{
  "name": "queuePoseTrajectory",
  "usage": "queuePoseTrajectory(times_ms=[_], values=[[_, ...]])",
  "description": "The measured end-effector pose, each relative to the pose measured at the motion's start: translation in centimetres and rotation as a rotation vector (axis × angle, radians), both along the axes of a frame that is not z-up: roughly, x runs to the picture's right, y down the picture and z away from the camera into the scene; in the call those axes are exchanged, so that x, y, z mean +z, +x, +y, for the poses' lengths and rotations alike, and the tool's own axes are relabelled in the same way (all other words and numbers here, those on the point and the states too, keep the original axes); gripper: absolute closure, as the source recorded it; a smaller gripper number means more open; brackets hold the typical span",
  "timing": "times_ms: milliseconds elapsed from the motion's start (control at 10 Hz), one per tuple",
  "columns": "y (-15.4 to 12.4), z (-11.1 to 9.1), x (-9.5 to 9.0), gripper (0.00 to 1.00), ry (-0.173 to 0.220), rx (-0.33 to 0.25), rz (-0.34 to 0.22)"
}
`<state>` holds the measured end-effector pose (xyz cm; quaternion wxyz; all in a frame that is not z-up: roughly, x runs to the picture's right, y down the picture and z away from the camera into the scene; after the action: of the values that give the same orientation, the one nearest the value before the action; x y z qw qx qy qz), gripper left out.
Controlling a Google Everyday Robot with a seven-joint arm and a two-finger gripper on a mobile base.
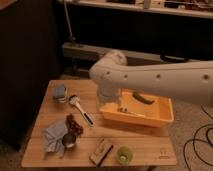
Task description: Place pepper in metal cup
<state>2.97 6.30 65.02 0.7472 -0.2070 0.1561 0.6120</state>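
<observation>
The pepper (143, 98) is a dark green, slightly curved piece lying in the back of the yellow tray (150, 120). My arm reaches from the right, bends over the table and points down from high above the tray's left half. My gripper (120, 108) is well above the tray, left of the pepper and apart from it, mostly hidden by the wrist; it stands open and holds nothing that I can see. The metal cup (68, 140) stands near the table's front left, on the edge of a grey-blue cloth (52, 135).
On the wooden table (150, 150) are a dark red grape bunch (74, 123), a white-handled brush (80, 107), a bluish item (60, 92) at the back left, a light green cup (123, 154) and a flat box (101, 150) at the front.
</observation>
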Motion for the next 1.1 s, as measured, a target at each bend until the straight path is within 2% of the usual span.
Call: queuePoseTrajectory(times_ms=[100,300,500,700,900,1100], values=[[2.6,-0.9,-1.6,0.35,0.033,0.000,-0.023],[8.1,-2.4,-4.3,0.35,0.078,0.042,-0.101],[11.7,-3.8,-6.7,0.35,0.136,0.070,-0.166],[13.8,-4.4,-7.9,0.35,0.173,0.083,-0.188],[14.0,-4.3,-7.8,0.35,0.157,0.079,-0.175],[15.2,-4.2,-5.6,0.35,0.115,0.078,-0.156]])
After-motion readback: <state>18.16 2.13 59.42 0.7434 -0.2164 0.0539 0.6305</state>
